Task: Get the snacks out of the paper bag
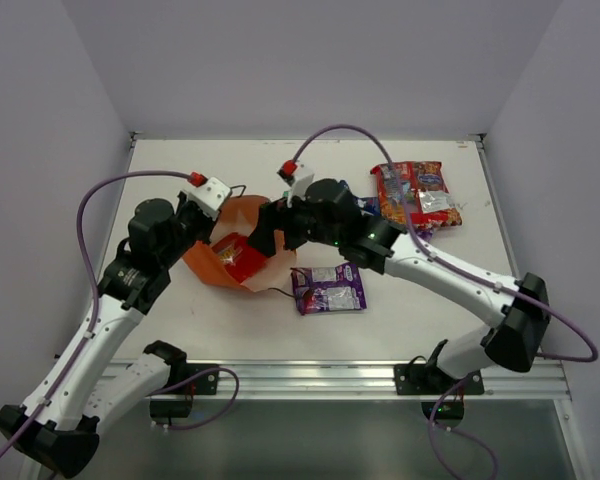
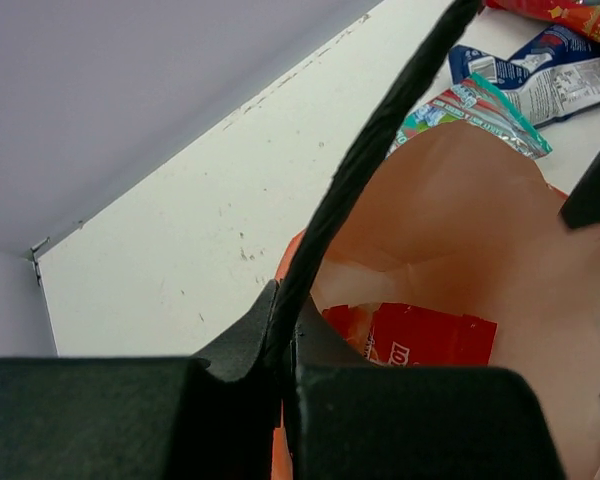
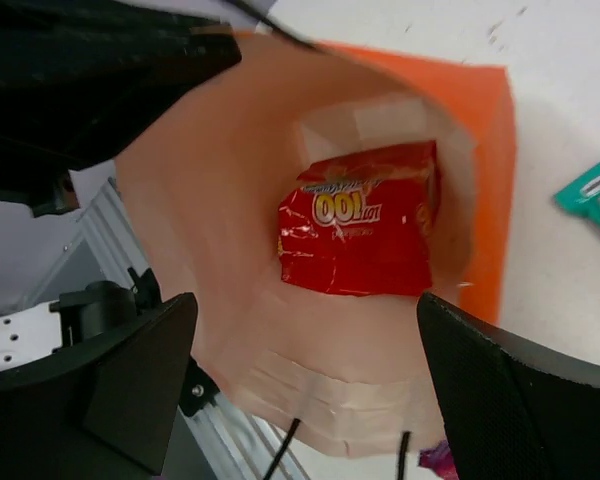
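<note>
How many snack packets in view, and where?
7: red packet in the orange bag; purple packet beside it; teal packet, blue-white packet, two red-orange packets, another purple packet heaped far right. More may hide there.

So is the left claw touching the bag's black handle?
Touching. The left wrist view shows the black handle pinched tight in the left gripper, running up past the paper bag and its open mouth.

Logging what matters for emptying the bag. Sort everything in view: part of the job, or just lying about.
Job: bag; red packet inside it; handle, pinched by left gripper; right gripper, open at its mouth; already out: purple packets, teal packet, blue-white packet, red-orange packets.
Lying about: cables, rail.
</note>
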Controlling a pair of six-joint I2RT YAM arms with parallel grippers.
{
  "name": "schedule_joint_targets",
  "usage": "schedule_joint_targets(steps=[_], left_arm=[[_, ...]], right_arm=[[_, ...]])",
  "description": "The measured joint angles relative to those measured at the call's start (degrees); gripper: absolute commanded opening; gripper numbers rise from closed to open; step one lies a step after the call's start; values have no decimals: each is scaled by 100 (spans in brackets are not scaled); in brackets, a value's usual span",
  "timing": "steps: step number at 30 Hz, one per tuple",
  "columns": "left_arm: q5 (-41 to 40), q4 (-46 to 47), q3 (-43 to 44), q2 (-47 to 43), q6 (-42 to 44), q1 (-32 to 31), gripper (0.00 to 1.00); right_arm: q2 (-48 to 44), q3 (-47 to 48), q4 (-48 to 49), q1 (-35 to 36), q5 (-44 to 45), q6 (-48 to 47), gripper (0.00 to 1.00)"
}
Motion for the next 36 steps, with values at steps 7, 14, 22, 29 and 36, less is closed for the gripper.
schedule_joint_targets(steps=[7, 14, 22, 29, 36], left_arm=[[-116, 153, 0, 125, -529, 0, 0], [-245, 168, 0, 151, -874, -2, 0], [-315, 83, 0, 149, -1060, 0, 0], [-238, 22, 0, 157, -1268, 4, 0], [-179, -138, 0, 199, -1410, 4, 0]], right_arm=[[1237, 201, 26, 557, 197, 780, 91], [2020, 234, 249, 575, 754, 1182, 99], [2505, 363, 713, 577, 1335, 1335, 99], [3104, 662, 1005, 573, 1491, 1526, 69], [3403, 693, 1119, 540, 1517, 1585, 9]])
